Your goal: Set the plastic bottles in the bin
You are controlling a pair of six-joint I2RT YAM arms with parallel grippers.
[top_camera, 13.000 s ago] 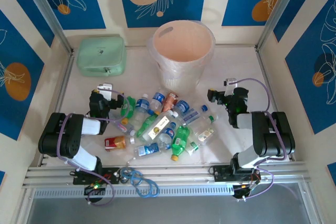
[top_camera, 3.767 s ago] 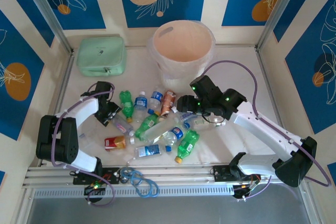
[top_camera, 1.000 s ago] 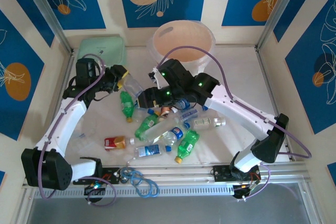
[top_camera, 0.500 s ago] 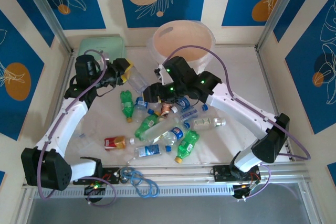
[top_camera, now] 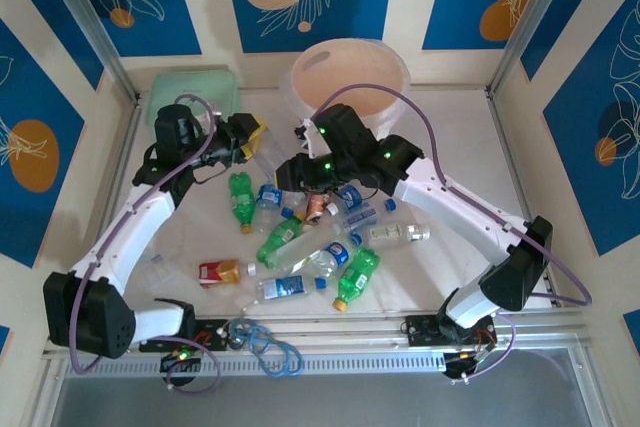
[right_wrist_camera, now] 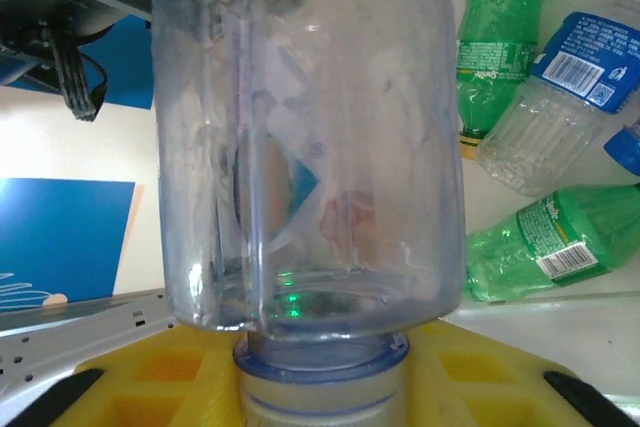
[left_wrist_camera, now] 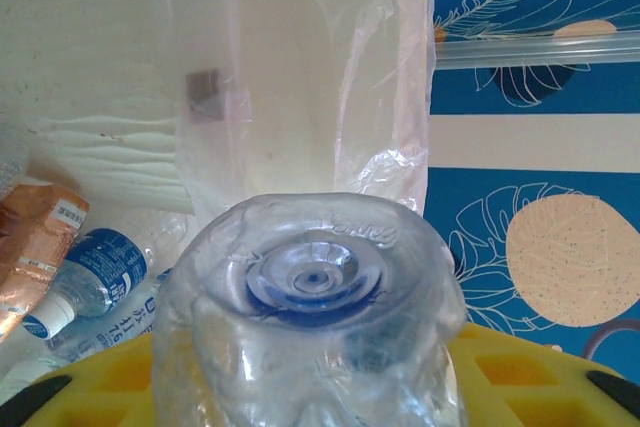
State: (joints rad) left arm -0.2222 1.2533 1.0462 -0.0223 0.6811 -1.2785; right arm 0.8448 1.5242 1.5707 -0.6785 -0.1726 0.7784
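Now your left gripper (top_camera: 252, 137) clasps a clear plastic bottle (left_wrist_camera: 310, 307), your right gripper (top_camera: 298, 171) the other end of the same bottle (right_wrist_camera: 310, 147), both near the large round translucent white bin (top_camera: 360, 77); next, let go with the left and lift the bottle over its rim with the right.

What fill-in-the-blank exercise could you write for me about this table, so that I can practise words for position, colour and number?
1. In the top view, the mint-green case lies to the ___ of the bin.
2. The green bottles lying on the table have ___ caps.
3. The left tool and the right tool are both shut on ___ clear bottle.

Missing words: left; yellow; one.
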